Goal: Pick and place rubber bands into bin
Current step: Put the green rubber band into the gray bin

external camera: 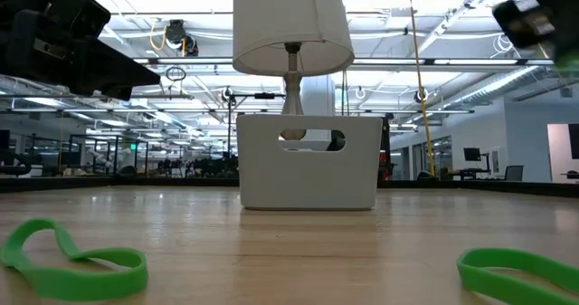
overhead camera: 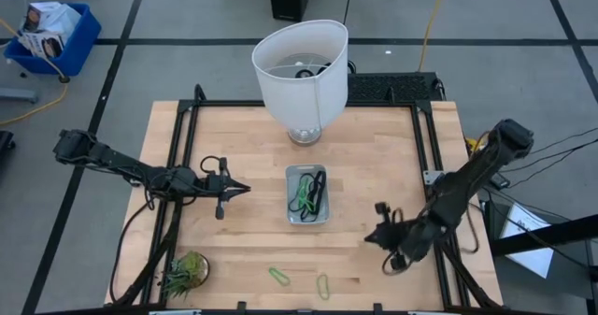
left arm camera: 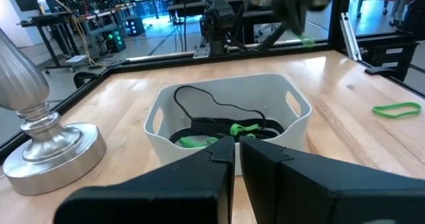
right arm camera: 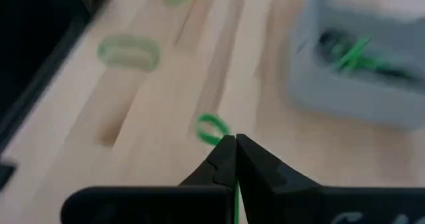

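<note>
the right gripper [right arm camera: 235, 144], pinching a green rubber band [right arm camera: 212, 127], hangs right of the bin [overhead camera: 307, 194]; two green bands [overhead camera: 279, 276] lie nearer the table's front edge.

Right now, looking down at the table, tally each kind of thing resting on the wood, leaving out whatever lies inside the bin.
Lamp: 1
Bin: 1
Plant: 1
Loose green rubber bands: 2
Total: 5

Even, bright overhead light on the bench [overhead camera: 374, 147]; soft shadows only. Low view: ceiling strip lights glare, bg w/ haze, near green rubber bands [external camera: 72, 260] soft. Right wrist view heavily blurred (motion smear); left wrist view sharp, bg bright.
</note>
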### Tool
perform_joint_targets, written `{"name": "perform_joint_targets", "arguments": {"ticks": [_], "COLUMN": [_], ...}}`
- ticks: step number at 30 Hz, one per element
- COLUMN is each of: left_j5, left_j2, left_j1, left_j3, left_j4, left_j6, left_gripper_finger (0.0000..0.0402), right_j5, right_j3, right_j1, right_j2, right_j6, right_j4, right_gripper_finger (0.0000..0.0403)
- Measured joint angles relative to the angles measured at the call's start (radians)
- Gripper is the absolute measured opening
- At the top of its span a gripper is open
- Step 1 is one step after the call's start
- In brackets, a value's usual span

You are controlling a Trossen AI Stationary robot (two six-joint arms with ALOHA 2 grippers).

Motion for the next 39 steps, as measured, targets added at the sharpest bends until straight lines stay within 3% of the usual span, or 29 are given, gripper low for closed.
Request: {"name": "perform_joint_targets", "arguments": {"ticks": [4, 8, 13, 17, 26, 39], "left_j5": [0.0, 0.0, 0.0, 0.0, -0.034, -0.045], "left_j2": [0.0, 0.0, 0.0, 0.0, 0.0, 0.0], "left_j1": [0.0, 0.0, 0.0, 0.0, 0.0, 0.0], "left_j3": [0.0, 0.0, 0.0, 0.0, 0.0, 0.0], "left_j4": [0.0, -0.001, -0.021, -0.023, -0.023, -0.023], "left_j6": [0.0, 0.0, 0.004, 0.007, 0.026, 0.013], "left_gripper_finger": [0.0033, 0.0033, 0.0033, 0.0033, 0.0033, 0.0033], "right_j5": [0.013, -0.02, -0.043, -0.044, -0.177, -0.396], "right_j3": [-0.065, -0.198, -0.404, -0.474, -0.391, -0.101], "right_j1": [-0.069, -0.144, -0.185, -0.228, -0.366, -0.576], "right_j2": [-0.123, -0.224, -0.298, -0.307, -0.197, 0.171], "right_j6": [-0.102, -0.139, -0.128, -0.094, -0.247, -0.419], "right_j4": [0.061, 0.248, 0.487, 0.572, 0.774, 0.77], "right_gripper_finger": [0.0001, 0.0, 0.0, 0.0, 0.0, 0.0]}}
